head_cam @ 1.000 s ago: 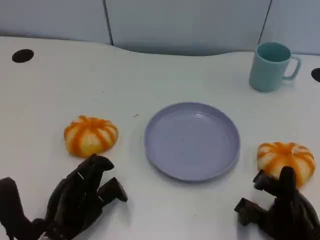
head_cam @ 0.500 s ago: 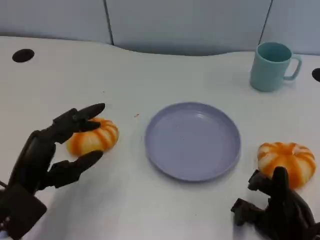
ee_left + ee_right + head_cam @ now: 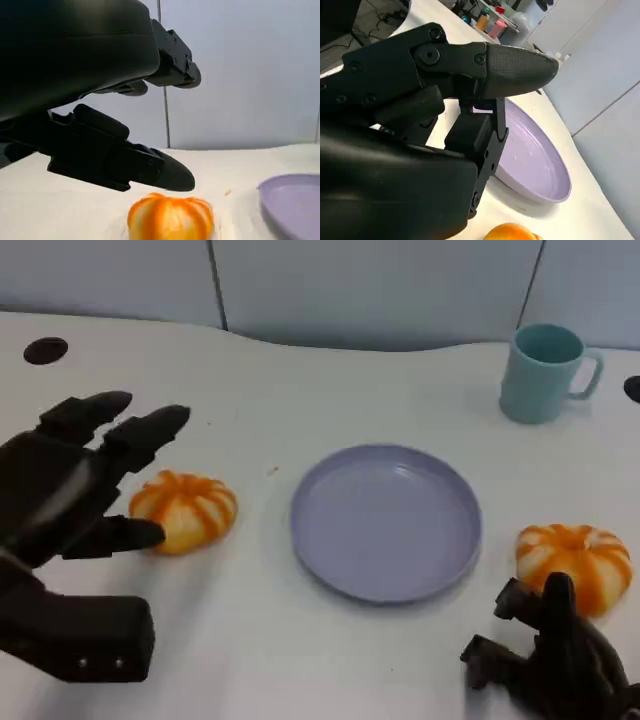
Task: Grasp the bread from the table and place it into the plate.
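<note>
An orange-and-cream bread roll [image 3: 185,510] [image 3: 171,218] lies on the white table left of the lilac plate [image 3: 385,521] [image 3: 292,202] [image 3: 535,165]. My left hand [image 3: 75,480] [image 3: 100,100] hovers raised above and just left of it, fingers spread, holding nothing. A second roll [image 3: 573,565] [image 3: 512,233] lies right of the plate. Low at the table's front right, just below that roll, is my right hand [image 3: 550,660] [image 3: 445,115], fingers partly curled, nothing in it.
A teal mug [image 3: 545,372] stands at the back right. Dark round holes sit in the table at the far left [image 3: 45,350] and far right edge [image 3: 632,388]. A grey panelled wall [image 3: 380,290] closes the back.
My left hand has risen from the table's front edge and moved forward over the left roll, fingers spreading wider. The right hand has barely shifted. Rolls and plate are unmoved.
</note>
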`<state>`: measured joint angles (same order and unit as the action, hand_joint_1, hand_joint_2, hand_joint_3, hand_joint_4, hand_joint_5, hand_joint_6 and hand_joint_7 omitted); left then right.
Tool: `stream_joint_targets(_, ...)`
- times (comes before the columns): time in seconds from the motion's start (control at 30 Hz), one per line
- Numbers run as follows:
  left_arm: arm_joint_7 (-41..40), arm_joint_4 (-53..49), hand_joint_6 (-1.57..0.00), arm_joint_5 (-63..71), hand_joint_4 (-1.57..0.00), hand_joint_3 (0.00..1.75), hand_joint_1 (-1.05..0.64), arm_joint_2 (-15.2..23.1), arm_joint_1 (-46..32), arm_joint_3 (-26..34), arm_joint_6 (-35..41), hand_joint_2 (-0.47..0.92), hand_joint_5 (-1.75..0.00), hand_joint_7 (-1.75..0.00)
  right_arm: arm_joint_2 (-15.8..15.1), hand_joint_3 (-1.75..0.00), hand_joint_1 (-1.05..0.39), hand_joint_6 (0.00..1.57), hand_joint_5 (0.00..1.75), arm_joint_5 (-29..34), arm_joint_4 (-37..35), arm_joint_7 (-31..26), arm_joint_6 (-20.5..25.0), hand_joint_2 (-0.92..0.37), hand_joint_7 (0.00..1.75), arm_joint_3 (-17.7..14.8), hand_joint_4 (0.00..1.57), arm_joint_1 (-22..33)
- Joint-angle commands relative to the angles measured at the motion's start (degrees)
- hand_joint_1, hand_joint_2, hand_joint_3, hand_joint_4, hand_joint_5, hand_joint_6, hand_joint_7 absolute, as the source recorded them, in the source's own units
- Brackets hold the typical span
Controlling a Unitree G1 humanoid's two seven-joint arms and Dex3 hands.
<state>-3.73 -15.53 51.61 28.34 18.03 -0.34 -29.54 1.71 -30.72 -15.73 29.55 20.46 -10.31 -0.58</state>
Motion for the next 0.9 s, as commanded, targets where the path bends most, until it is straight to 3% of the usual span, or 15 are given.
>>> stream_joint_targets(0.03, 2.81, -4.24, -0.15, 2.33, -0.1, 0.02, -0.73, 3.18, 5.81, -5.71, 4.74, 0.91, -0.04, 0.0, -1.06, -0.52, -0.55, 1.07, 1.27, 0.52, -0.36, 0.07, -0.42, -0.92, 1.17, -0.13, 1.17, 0.08)
stream_joint_targets(0.4, 6.01, -24.17, -0.06, 3.65, -0.03, 0.02, -0.77, 2.89, 20.18, -19.86, 8.68, 0.92, 0.0, 0.0, -0.94, -0.5, -0.54, 1.07, 1.26, -0.06, -0.16, -0.21, 0.05, -0.92, 1.18, -0.42, 1.18, 0.16)
stream_joint_targets(0.9, 4.1, -26.57, -0.05, 1.22, -0.02, 0.03, -0.78, 3.83, 21.96, -23.59, 8.97, 0.92, 0.0, 0.0, -0.96, -0.5, -0.54, 1.07, 1.25, -0.08, -0.16, -0.21, 0.05, -0.92, 1.18, -0.41, 1.18, 0.16)
